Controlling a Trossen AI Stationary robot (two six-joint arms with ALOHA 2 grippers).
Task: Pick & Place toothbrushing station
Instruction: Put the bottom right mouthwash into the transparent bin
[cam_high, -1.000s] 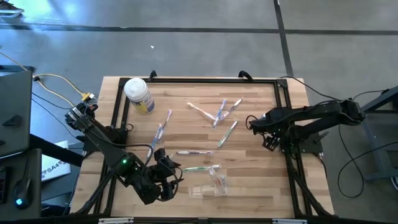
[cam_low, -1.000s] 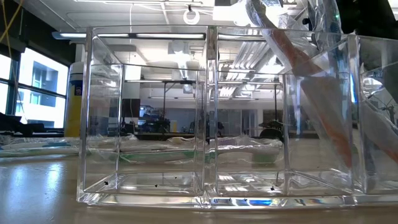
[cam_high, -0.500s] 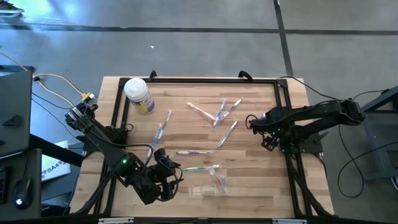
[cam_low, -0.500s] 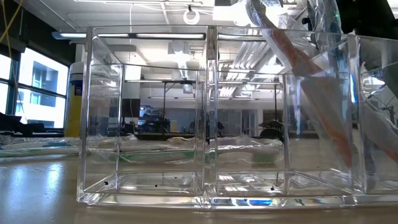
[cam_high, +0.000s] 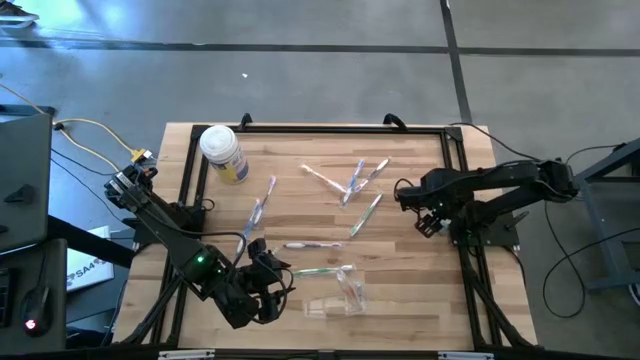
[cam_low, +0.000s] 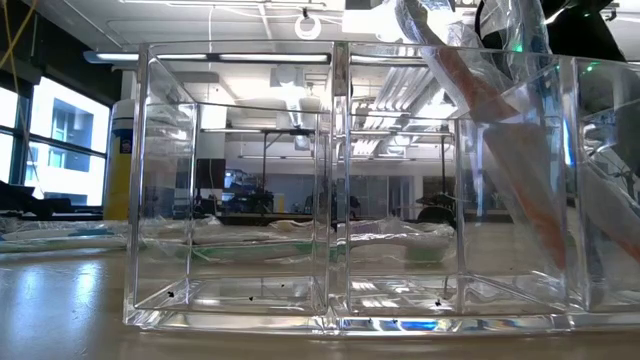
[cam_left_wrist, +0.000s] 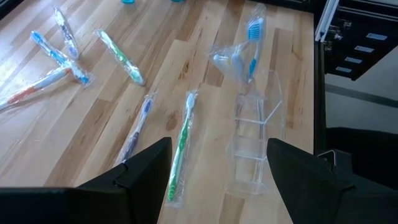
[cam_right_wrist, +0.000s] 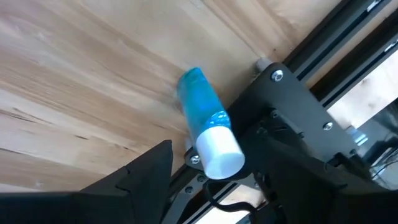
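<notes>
Task barely started. Left gripper (cam_high: 268, 290) is hanging released, empty. Just ahead of it the clear holder (cam_left_wrist: 255, 140) is standing, two wrapped toothbrushes (cam_left_wrist: 250, 43) already leaning in it. Green toothbrush (cam_left_wrist: 181, 146) and purple toothbrush (cam_left_wrist: 138, 124) are lying right before its fingers; others farther off, still loose. Right gripper (cam_high: 428, 222) is waiting released, empty, over a blue tube (cam_right_wrist: 205, 127) at the table edge.

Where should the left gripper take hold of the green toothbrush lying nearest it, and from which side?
Grip the green toothbrush around mid-handle, coming straight down from above. It lies flat on the table in a clear wrapper, slim and long, so the left gripper, now open, would best set its fingers across the handle's width. The purple toothbrush lies close alongside, so one finger must fit between them.
</notes>
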